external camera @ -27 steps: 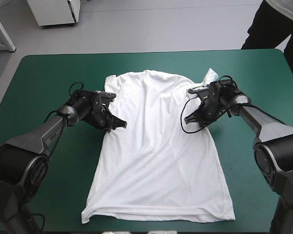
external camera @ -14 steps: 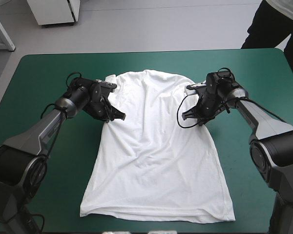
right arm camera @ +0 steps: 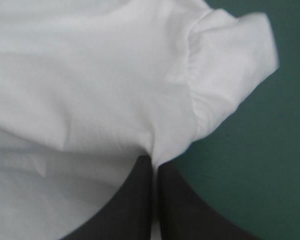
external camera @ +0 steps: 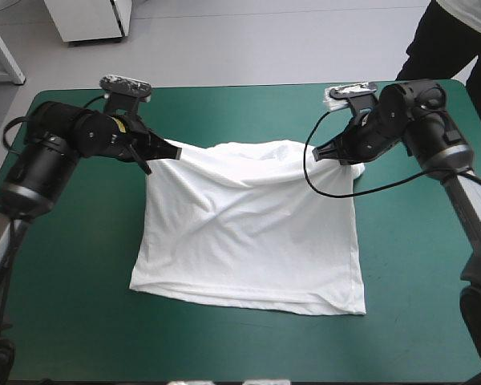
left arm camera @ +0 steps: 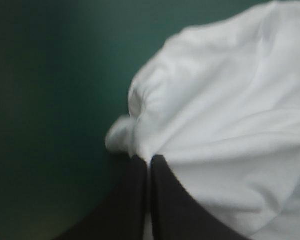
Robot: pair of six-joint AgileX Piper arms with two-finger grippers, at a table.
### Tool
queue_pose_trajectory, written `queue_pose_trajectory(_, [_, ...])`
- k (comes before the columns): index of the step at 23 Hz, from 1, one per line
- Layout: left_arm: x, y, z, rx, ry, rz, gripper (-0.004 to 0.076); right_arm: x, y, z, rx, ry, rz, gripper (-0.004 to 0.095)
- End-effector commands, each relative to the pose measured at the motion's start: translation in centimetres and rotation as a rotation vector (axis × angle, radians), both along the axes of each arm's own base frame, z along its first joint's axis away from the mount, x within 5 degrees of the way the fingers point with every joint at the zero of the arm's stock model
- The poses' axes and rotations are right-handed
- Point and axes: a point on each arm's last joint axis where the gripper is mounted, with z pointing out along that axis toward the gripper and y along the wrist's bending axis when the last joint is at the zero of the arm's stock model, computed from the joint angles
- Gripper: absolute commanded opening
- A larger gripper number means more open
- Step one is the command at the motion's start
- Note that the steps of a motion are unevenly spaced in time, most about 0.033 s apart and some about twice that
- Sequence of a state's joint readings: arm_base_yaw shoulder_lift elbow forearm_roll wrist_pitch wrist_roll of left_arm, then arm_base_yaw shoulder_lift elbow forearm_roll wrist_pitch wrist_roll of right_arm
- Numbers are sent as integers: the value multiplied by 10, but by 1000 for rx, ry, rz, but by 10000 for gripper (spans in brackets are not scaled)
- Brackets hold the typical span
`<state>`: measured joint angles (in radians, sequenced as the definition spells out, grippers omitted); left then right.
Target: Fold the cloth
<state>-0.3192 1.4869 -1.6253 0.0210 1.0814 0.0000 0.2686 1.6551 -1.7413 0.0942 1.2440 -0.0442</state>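
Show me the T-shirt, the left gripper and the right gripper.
T-shirt (external camera: 248,241), high view, middle of its flat part.
left gripper (external camera: 170,149), high view, fingertips shut on the T-shirt.
right gripper (external camera: 325,153), high view, fingertips shut on the T-shirt.

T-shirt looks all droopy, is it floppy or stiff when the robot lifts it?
Probably floppy: the T-shirt sags in a curve between the left hand and the right hand. Likely light, since small pinches hold it up. It wrinkles, so it would probably bunch if pushed.

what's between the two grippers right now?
Only the T-shirt: its raised top edge sags from the left gripper to the right gripper, each shut on it. The high view shows it.
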Motion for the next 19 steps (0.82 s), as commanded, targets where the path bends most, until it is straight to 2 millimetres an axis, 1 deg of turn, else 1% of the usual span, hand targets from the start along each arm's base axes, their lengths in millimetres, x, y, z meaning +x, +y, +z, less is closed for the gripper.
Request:
queue_pose_trajectory(1, [-38,11,55,-79,-196,2,-10,-29,-11,52,46,-160,-17,-13])
queue_pose_trajectory(5, [-66,19,79,-124,-278,-4,-10,-49,-16,82,83,-253,-20,-13])
queue_pose_trajectory(10, [-94,26,97,-174,-341,-16,-10,-70,-20,115,131,-355,-18,-13])
queue_pose_trajectory(11, [-103,29,102,-184,-365,-18,-10,-80,-21,128,155,-398,-13,-13])
queue_pose_trajectory(13, [-113,32,110,-203,-422,-18,-10,-91,-23,144,185,-452,-5,-13])
queue_pose_trajectory(15, [-114,32,116,-221,-476,-19,-10,-96,-24,154,198,-499,-5,-13])
queue_pose_trajectory(17, [-105,29,118,-237,-522,-18,-10,-97,-25,161,212,-543,-7,-13])
queue_pose_trajectory(19, [-80,21,116,-255,-577,-16,-10,-88,-23,167,241,-639,-20,-13])
